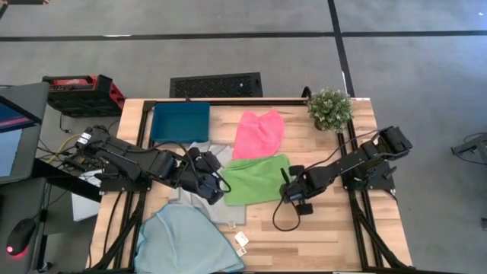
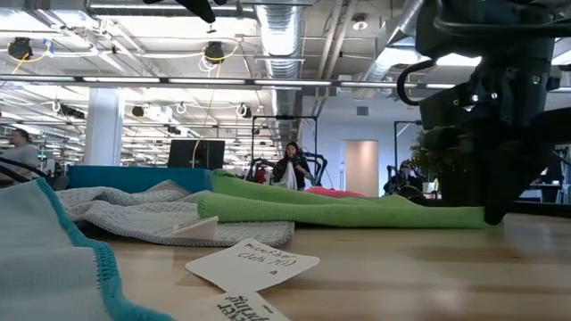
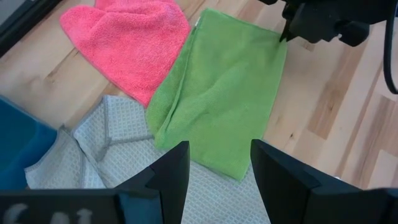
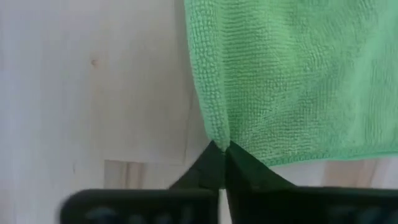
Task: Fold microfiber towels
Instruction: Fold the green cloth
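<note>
A handwritten paper tag (image 2: 252,264) read "cloth", the rest illegible; the green towel (image 1: 256,180) lay folded flat. The right gripper (image 4: 219,151) pinched its corner, fingers closed; the left gripper (image 3: 219,163) hovered open, empty.

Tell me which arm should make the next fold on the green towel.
Right, probably. The right gripper is shut on the green towel at its corner. The left gripper hangs open above the grey towel, holding nothing.
</note>
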